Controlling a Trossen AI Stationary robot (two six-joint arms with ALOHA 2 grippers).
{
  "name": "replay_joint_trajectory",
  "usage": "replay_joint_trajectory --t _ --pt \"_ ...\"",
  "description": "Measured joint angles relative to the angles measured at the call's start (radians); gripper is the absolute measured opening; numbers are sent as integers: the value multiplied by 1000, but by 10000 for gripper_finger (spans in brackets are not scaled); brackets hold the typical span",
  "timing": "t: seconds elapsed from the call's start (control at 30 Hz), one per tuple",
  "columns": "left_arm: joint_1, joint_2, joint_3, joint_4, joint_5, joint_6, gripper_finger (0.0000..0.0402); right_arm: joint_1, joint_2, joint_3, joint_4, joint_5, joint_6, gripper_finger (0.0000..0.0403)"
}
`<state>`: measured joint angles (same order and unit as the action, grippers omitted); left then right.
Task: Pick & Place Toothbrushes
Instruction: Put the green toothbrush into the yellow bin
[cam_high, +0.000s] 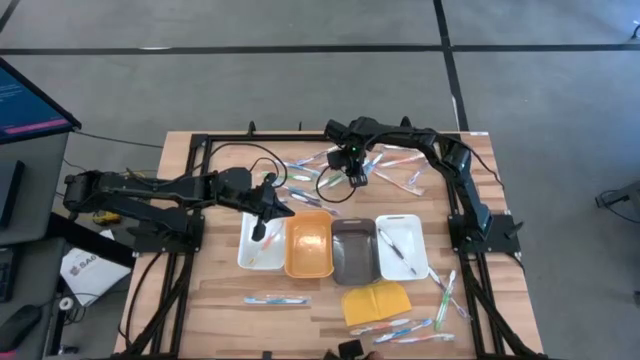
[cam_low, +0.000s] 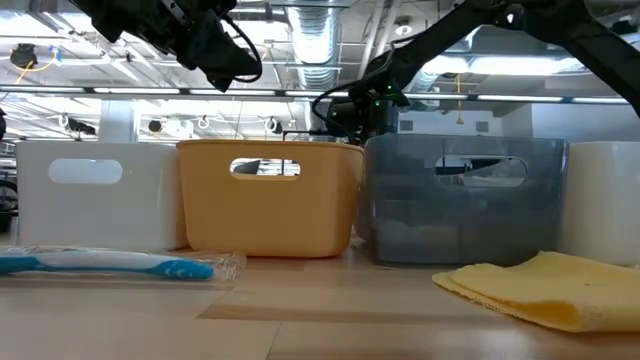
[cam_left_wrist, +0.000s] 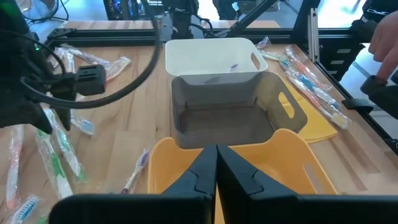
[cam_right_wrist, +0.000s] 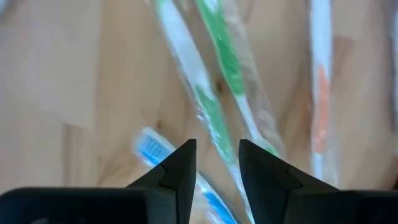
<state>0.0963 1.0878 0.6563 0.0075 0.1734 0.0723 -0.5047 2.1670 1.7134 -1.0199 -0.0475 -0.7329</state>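
High view shows the right gripper (cam_high: 357, 177) low over the scattered wrapped plastic toothbrushes (cam_high: 395, 168) at the table's far side, while the left gripper (cam_high: 258, 232), fingers pressed together and empty, hangs over the white rectangular tray (cam_high: 247, 256) beside the orange tray (cam_high: 309, 246). Right wrist view has its dark fingers (cam_right_wrist: 180, 168) a little apart around a green-and-white toothbrush (cam_right_wrist: 208, 109), apparently not yet pinching it.
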Motion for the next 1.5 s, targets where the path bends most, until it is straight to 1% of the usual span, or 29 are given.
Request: replay_joint_trajectory --t 0.1,0.27,0.7,0.8,1.2,1.4,1.5 --pt "0 0 0 0 0 0 2 16 0 0 17 -25 -8 115" --pt "0 0 1 0 0 -1 2 34 0 0 56 -27 -18 115" --pt "0 0 2 0 0 -1 2 19 8 0 51 -33 -18 115" --pt "0 0 2 0 0 -2 2 17 14 -2 28 -35 -10 115" --pt "0 0 2 0 0 -2 2 19 14 -103 119 -33 -26 115" --pt "0 0 2 1 0 -2 2 21 13 -105 113 -33 -2 115" --pt "0 0 2 1 0 -2 2 27 9 -97 69 -30 -2 115"
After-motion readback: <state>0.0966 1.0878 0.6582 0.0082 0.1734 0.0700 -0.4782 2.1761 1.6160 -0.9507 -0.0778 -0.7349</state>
